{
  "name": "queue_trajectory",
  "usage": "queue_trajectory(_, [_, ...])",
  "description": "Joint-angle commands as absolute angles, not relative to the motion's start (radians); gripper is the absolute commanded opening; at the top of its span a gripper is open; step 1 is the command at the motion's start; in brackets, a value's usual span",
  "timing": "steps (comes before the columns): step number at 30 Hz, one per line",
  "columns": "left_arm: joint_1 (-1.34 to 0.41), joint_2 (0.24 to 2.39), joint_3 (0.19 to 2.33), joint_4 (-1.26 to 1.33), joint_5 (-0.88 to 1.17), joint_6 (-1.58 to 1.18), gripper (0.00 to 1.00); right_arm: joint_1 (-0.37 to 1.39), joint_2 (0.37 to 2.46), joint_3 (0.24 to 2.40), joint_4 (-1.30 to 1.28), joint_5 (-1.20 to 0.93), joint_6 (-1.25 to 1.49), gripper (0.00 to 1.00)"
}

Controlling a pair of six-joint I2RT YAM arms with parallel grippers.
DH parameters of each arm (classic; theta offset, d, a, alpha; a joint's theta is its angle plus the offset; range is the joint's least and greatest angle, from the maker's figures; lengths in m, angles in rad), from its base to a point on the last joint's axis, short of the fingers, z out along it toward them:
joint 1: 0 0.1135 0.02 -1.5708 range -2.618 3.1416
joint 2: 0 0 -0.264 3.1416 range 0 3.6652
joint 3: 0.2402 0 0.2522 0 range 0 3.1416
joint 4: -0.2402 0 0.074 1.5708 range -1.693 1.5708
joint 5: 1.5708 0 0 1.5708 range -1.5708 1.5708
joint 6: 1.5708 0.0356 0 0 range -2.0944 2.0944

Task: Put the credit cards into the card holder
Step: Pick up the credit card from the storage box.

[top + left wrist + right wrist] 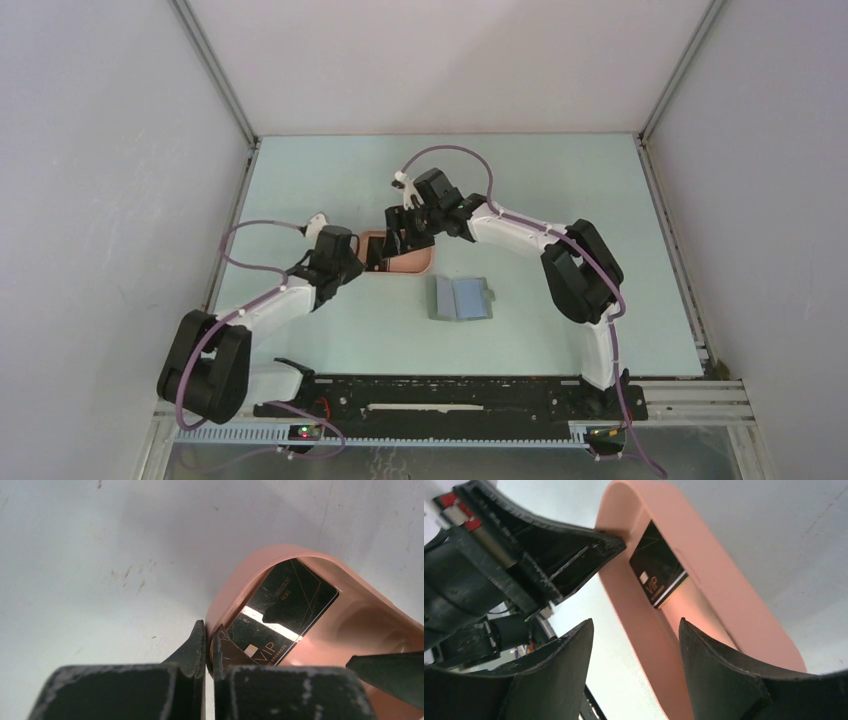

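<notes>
A glossy black credit card (280,612) with gold "VIP" lettering lies inside the pink oblong tray (235,580), at its end; it also shows in the right wrist view (656,572). My left gripper (210,630) is shut on the tray's end wall (374,256). My right gripper (635,621) is open and empty above the tray (405,240); one finger is over the inside and one outside the long wall. The card holder (463,298) lies open on the table, bluish-grey inside up, to the right and nearer than the tray. No gripper touches it.
The pink tray (420,262) sits mid-table between the two grippers, which are close together over its left end. One right fingertip (390,672) shows at the lower right of the left wrist view. White walls enclose the pale green table (560,200).
</notes>
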State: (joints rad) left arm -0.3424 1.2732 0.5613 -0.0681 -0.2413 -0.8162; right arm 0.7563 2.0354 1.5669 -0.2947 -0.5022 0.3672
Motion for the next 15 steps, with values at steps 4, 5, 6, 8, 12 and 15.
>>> queue_trajectory(4, [-0.422,1.165,0.493,0.029,-0.420,-1.039,0.00,0.768,2.014,1.519,-0.216,-0.316,0.392,0.73])
queue_trajectory(5, [-0.437,1.157,0.489,0.029,-0.429,-1.054,0.00,0.770,2.020,1.519,-0.212,-0.311,0.388,0.73])
queue_trajectory(6, [-0.444,1.153,0.487,0.029,-0.434,-1.068,0.00,0.771,2.025,1.520,-0.211,-0.306,0.386,0.73])
queue_trajectory(8, [-0.456,1.148,0.483,0.030,-0.438,-1.094,0.00,0.772,2.033,1.519,-0.205,-0.299,0.385,0.73])
queue_trajectory(12, [-0.490,1.152,0.491,0.019,-0.455,-1.128,0.00,0.778,2.039,1.511,-0.189,-0.275,0.394,0.74])
queue_trajectory(15, [-0.519,1.158,0.497,0.017,-0.468,-1.159,0.00,0.786,2.045,1.515,-0.190,-0.238,0.405,0.74])
